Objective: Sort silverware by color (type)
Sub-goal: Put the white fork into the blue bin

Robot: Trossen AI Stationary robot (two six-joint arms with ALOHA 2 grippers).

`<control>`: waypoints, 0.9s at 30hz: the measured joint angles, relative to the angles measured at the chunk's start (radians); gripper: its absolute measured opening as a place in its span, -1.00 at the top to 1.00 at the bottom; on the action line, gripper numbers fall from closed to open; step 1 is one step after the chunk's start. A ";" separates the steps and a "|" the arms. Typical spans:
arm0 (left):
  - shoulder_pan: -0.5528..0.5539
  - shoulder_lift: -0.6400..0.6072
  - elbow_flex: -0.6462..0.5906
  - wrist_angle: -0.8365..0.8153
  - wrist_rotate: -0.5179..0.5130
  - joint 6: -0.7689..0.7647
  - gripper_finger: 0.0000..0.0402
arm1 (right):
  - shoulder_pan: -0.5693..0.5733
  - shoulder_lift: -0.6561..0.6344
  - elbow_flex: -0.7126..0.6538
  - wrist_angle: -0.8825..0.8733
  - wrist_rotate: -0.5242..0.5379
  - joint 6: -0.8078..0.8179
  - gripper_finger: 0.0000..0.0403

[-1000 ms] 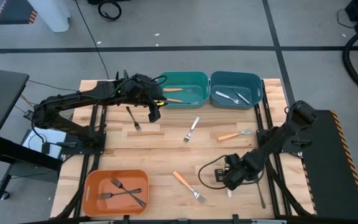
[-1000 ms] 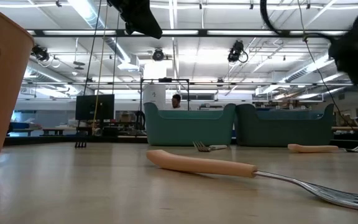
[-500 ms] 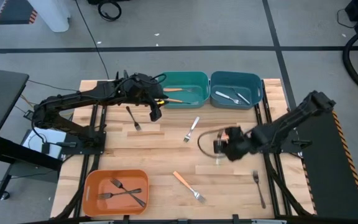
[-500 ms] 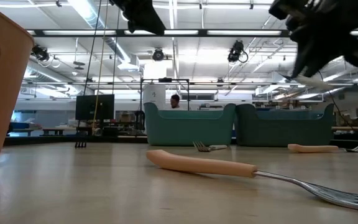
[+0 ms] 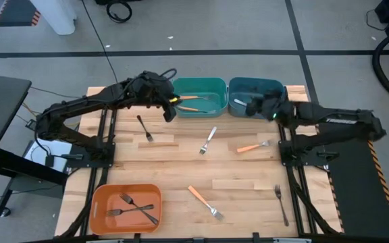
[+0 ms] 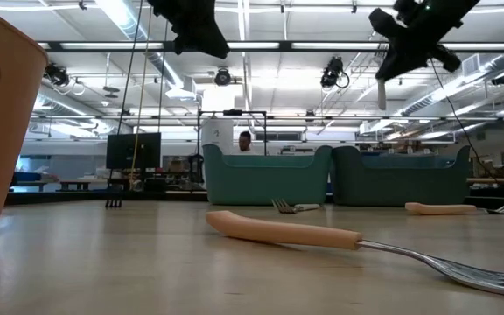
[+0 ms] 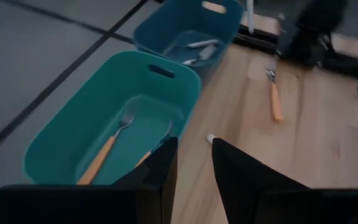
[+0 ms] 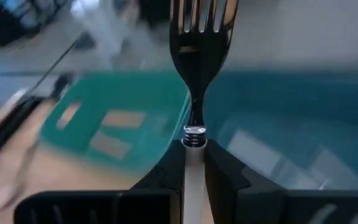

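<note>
My right gripper (image 8: 193,146) hangs above the blue bin (image 5: 279,91) and is shut on a fork (image 8: 197,37) with a shiny metal head and a pale handle. In the low view this fork's handle points down below the gripper. My left gripper (image 7: 191,149) is open and holds nothing. It hovers at the teal bin's (image 5: 218,84) near left corner. Lying flat on the table are a dark fork (image 5: 145,127), a silver fork (image 5: 209,140), two orange-handled forks (image 5: 254,146) (image 5: 204,202) and another dark fork (image 5: 279,204). My right gripper pinches the fork's pale handle (image 8: 193,165) between its two fingers, right behind the neck. The fork lies across the fingers, and its tines (image 8: 199,15) stick up above the fingertips. It is lifted clear, over the blue bin.
The teal bin holds orange-handled forks (image 5: 189,101) and the blue bin holds silver forks (image 5: 248,104). The orange bin (image 5: 103,216) at the near left holds dark forks (image 5: 134,206). The two bins at the far edge stand side by side. Bare wood lies between the scattered forks.
My right gripper has risen from the near right part of the table and swung toward the far edge. It now hangs over the blue bin and carries the fork with it. My left gripper has shifted slightly toward the teal bin.
</note>
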 joint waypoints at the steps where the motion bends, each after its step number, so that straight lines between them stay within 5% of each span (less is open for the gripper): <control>1: 0.008 0.000 0.000 0.002 -0.003 -0.019 0.45 | -0.040 -0.013 0.000 0.035 0.021 -0.119 0.78; 5: 0.040 0.000 0.000 0.009 -0.006 -0.087 0.45 | -0.179 -0.016 0.001 0.124 0.007 -0.642 0.78; 9: 0.065 0.000 0.000 0.009 -0.006 -0.111 0.45 | -0.306 0.029 0.001 0.101 -0.152 -0.959 0.78; 20: 0.080 0.000 0.000 0.009 -0.006 -0.113 0.45 | -0.572 0.269 0.001 -0.086 -0.384 -1.246 0.78; 27: 0.080 0.000 0.000 0.009 -0.007 -0.143 0.45 | -0.630 0.426 0.001 -0.113 -0.379 -1.276 0.70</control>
